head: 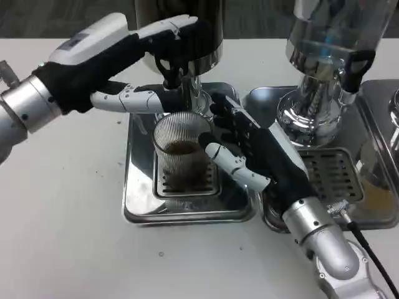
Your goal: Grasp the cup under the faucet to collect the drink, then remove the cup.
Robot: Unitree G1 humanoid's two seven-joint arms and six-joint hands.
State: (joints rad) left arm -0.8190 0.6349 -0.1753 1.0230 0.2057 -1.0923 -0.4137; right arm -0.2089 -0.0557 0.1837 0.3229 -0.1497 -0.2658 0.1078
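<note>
A clear ribbed cup with brown drink in its bottom stands on the grate of the left drip tray, right under the black faucet of the left dispenser. My right hand is open at the cup's right side, thumb across the front and fingers behind the rim. My left hand reaches in from the left and holds the faucet handle, fingers over the top of it and thumb stretched beneath, just above the cup's rim.
A second dispenser with its own drip tray stands at the right, close behind my right forearm. A black cable runs by my right wrist. The white table lies at the front left.
</note>
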